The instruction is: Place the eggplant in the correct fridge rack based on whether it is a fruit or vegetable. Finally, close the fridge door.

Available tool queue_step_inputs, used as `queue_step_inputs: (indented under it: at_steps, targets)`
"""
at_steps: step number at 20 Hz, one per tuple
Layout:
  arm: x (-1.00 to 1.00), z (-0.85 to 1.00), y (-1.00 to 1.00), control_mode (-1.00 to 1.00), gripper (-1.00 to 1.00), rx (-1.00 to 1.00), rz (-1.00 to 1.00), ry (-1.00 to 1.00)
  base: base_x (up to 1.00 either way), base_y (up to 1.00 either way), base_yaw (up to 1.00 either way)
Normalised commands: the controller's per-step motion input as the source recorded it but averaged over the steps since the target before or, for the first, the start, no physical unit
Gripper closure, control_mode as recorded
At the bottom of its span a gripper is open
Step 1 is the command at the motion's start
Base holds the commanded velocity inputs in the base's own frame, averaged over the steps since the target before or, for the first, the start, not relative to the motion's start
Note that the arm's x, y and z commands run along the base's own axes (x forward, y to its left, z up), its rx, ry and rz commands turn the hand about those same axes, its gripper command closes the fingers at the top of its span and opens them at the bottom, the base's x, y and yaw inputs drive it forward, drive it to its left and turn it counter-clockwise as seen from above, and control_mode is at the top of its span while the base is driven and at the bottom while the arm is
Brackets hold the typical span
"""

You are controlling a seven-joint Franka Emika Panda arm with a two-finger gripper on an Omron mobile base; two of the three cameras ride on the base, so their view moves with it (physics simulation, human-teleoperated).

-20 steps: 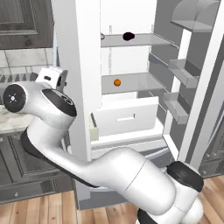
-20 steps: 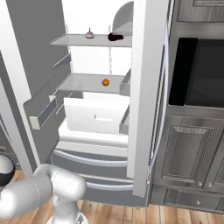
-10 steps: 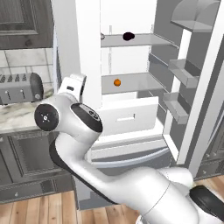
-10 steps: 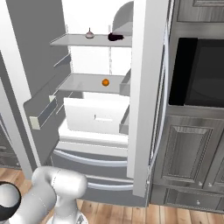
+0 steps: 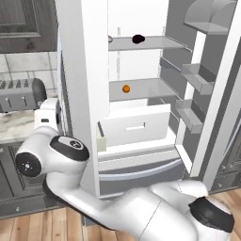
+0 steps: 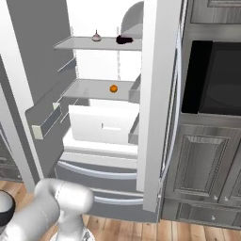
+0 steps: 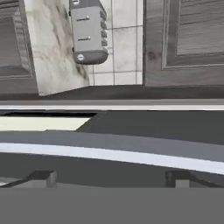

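Eggplant is a small glossy near-black oval blob, lying on the fridge rack, the upper shelf, top centre of the left base frame; also top centre in the right base view. A small orange ball lies on the shelf below. My gripper is spread wide, holding nothing, tips at bottom of the hand view. Toaster upper left there. Fridge door open at right.

White arm, dark joints.
The arm had glossy white rounded links, black joint caps and a grey-ringed elbow disc.
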Motion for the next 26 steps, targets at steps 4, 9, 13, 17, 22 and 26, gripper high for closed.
queue_step_inputs:
  at_steps: [4,9,13,17,22,26]
  targets:
    - [0.37,-0.21,0.59,-1.00,-1.00,-0.18,-0.06,0.00,0.00,0.00,0.00]
    - [0.74,-0.31,0.00,-1.00,-1.00,-0.10,-0.19,0.01,0.00,0.00,0.00]
    - [0.25,-0.12,-0.52,-1.00,-1.00,-0.01,-0.10,0.02,0.00,0.00,0.00]
    - [0.03,-0.03,-1.00,-1.00,-1.00,0.00,-0.02,0.00,0.00,0.00,0.00]
    - [0.37,-0.06,-1.00,-1.00,-1.00,0.00,0.00,0.00,0.00,0.00,0.00]
    - [0.73,-0.06,-0.97,-1.00,-1.00,0.01,0.00,0.00,0.00,0.00,0.00]
